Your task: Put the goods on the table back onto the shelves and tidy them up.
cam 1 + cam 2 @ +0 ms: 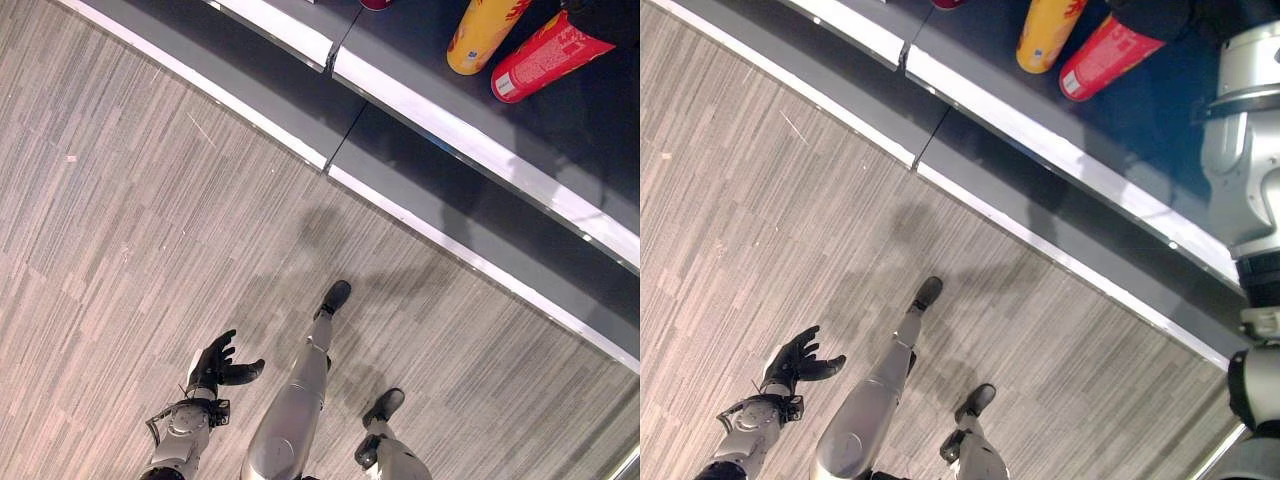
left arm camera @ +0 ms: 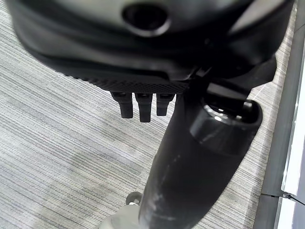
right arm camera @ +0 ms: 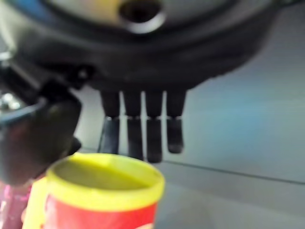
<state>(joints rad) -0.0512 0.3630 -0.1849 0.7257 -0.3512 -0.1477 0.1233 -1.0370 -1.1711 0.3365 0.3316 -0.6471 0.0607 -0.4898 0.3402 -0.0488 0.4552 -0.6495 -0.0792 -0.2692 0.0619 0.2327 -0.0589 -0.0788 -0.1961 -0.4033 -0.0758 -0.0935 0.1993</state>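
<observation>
The red can (image 1: 545,55) is on the dark shelf (image 1: 470,140), just beside a yellow can (image 1: 480,35), both set back from the shelf's white front strip. This placement fits the task: the goods are being grouped in a row on the shelf board, and the red can appears to have been brought in next to its neighbour. The right hand (image 1: 1150,15) is over the far end of the red can, reaching in from the side. In its wrist view the fingers (image 3: 143,129) stretch straight and side by side past the can's yellow rim. The thumb (image 3: 43,133) stands apart on the other side, so the can sits in the gap between them. The fingers are not curled round it. Whether any pad touches the can cannot be told. Judgement: the hand is either letting go or about to nudge the can into line. The left hand (image 1: 215,365) hangs low over the floor (image 1: 120,200), well apart from the shelf. Its fingers (image 2: 140,105) are loosely spread and slightly bent, holding nothing, which suits an arm kept clear of the work.
</observation>
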